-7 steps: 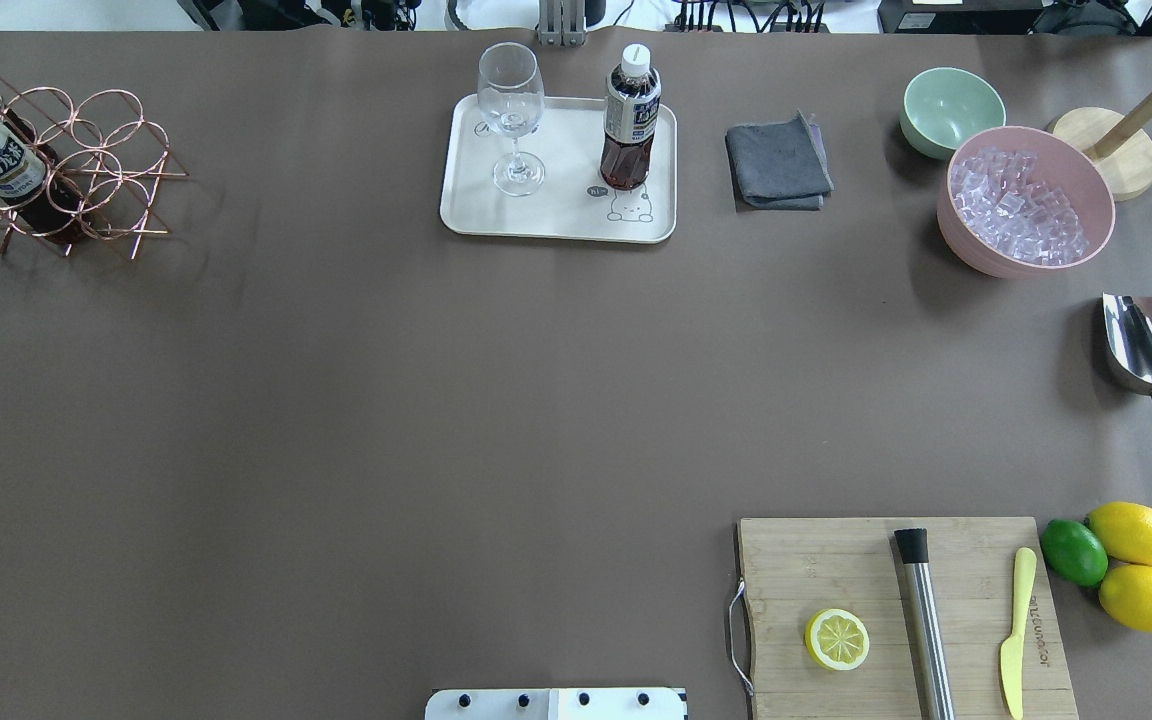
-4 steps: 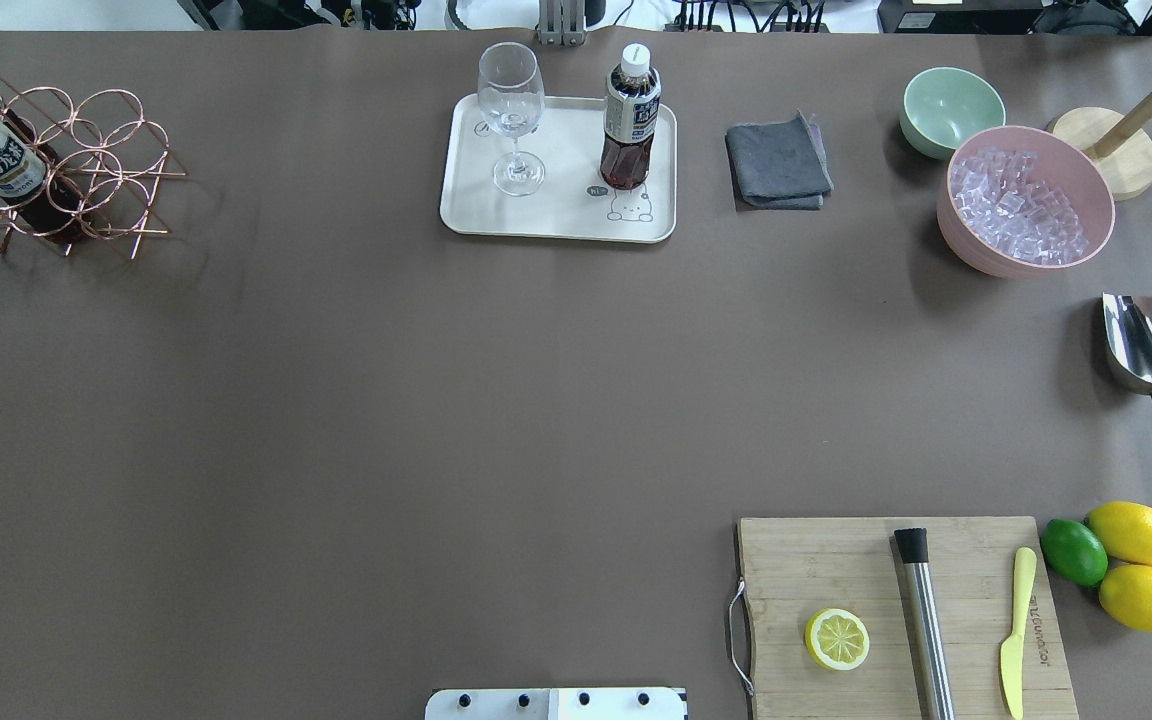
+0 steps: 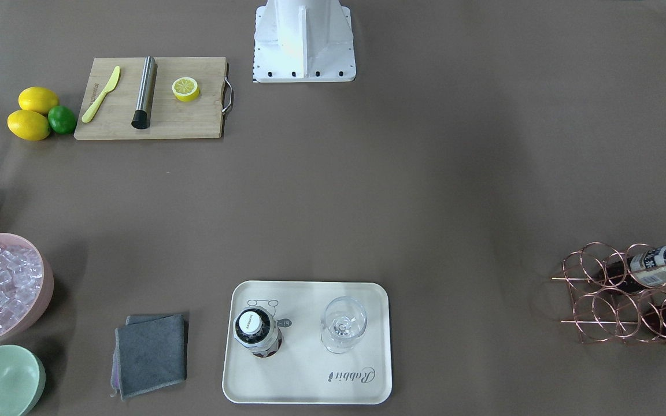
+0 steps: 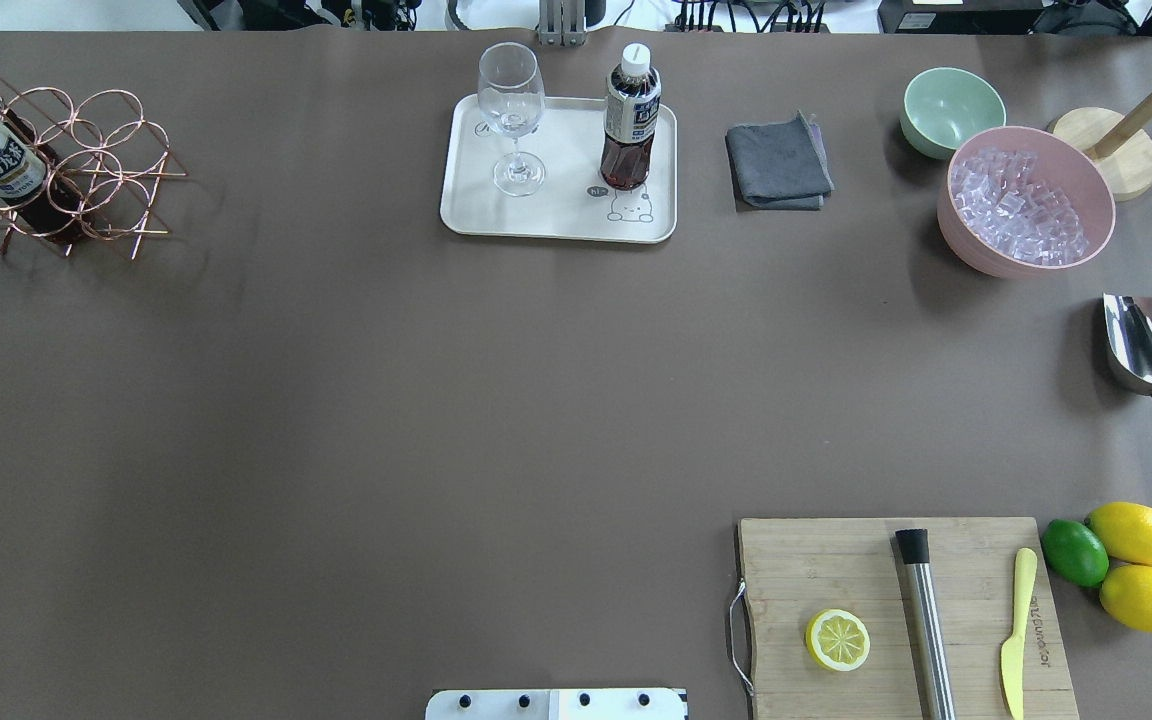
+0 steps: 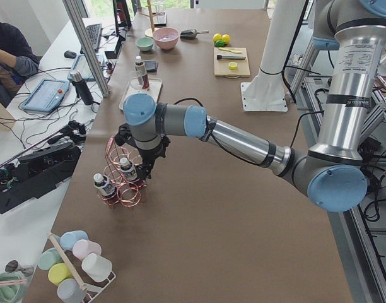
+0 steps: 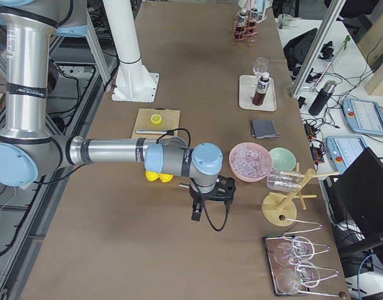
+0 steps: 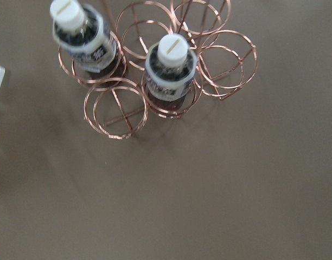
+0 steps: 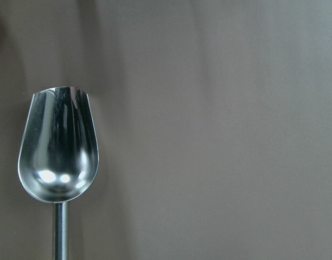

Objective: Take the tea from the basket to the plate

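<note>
One tea bottle (image 4: 631, 118) stands upright on the cream plate (image 4: 556, 215), beside a wine glass (image 4: 512, 115). Two more tea bottles (image 7: 171, 69) (image 7: 82, 33) stand in cells of the copper wire basket (image 7: 116, 108) at the table's far left (image 4: 86, 165). Neither arm shows in the overhead or front views. In the exterior left view my left gripper (image 5: 144, 175) hangs high over the table, clear of the bottles. In the exterior right view my right gripper (image 6: 196, 215) hangs low over the table. I cannot tell whether either is open or shut.
A steel scoop (image 8: 58, 143) lies under the right wrist camera. A pink bowl of ice (image 4: 1026, 200), a green bowl (image 4: 951, 108) and a grey cloth (image 4: 778, 162) sit right of the plate. A cutting board (image 4: 836, 560) holds a lemon half, a steel bar and a knife.
The nearer bottle in the basket has not moved in the overhead view. Everything else on the table is as before.
</note>
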`<action>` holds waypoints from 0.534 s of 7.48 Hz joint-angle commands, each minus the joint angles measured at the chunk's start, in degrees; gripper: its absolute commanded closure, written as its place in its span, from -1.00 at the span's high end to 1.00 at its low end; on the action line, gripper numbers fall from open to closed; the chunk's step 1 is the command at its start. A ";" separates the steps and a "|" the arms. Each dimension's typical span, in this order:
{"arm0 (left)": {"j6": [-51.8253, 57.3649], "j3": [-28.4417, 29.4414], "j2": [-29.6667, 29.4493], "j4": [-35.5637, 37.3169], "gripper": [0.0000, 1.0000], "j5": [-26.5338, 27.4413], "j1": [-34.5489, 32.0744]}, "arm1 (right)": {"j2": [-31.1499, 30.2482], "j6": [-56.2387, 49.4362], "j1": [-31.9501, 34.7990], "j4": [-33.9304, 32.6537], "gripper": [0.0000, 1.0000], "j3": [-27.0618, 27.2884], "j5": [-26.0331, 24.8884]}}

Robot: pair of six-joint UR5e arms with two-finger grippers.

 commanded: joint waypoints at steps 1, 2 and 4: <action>-10.61 4.05 6.76 -1.58 0.96 -1.36 0.13 | -0.10 -0.05 -0.03 0.05 1.00 0.11 -0.06; -10.61 5.73 7.90 -3.07 0.96 -1.27 1.00 | -0.10 -0.05 -0.03 -0.04 1.00 0.03 0.02; -10.52 6.28 12.28 -13.74 0.96 3.00 1.28 | -0.19 -0.05 -0.03 -0.04 1.00 -0.15 0.11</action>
